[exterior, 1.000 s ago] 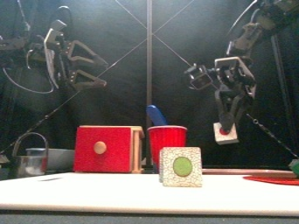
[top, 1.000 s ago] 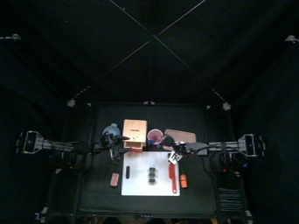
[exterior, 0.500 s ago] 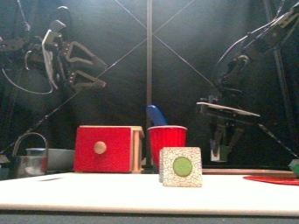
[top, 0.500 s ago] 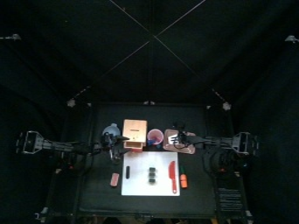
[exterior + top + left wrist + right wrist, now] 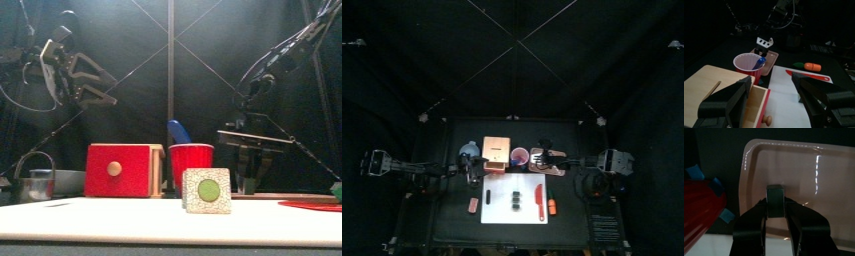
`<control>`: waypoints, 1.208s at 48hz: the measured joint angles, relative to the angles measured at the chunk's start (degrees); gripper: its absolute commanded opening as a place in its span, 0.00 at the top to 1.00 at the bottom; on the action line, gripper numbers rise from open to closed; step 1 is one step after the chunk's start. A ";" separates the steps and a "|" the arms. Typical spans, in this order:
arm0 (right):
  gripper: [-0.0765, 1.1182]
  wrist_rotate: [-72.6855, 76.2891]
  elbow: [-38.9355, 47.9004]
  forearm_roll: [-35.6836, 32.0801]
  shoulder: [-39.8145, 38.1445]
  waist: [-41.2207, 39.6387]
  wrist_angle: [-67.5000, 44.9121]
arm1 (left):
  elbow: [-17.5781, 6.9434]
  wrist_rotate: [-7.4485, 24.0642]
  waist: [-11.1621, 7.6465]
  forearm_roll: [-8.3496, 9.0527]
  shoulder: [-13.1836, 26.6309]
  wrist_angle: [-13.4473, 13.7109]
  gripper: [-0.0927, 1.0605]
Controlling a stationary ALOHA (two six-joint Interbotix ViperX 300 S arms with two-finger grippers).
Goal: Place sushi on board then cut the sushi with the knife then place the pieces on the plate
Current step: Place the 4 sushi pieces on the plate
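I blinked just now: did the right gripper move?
Yes. In the top view the right gripper has gone toward the back, from over the white cutting board's right edge to over the pink tray.

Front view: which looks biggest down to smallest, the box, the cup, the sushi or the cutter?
Biggest: box.
Next: cup and sushi look about alike; the sushi is nearer and hides part of the cup, so unsure.
Smallest: cutter.
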 measured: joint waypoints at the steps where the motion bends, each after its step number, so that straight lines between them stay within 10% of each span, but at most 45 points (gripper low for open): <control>1: 0.38 0.00 -0.18 -0.09 0.09 0.18 -0.09 | 0.00 0.00 0.00 0.00 0.00 0.09 0.08; 36: 0.29 -0.35 0.09 -3.34 -10.46 4.75 4.57 | 0.00 0.00 0.44 0.00 0.00 0.00 0.08; 58: 0.27 -18.19 -0.53 -8.26 -9.23 23.99 -18.98 | -0.88 -0.18 0.88 -1.14 -0.09 0.00 0.08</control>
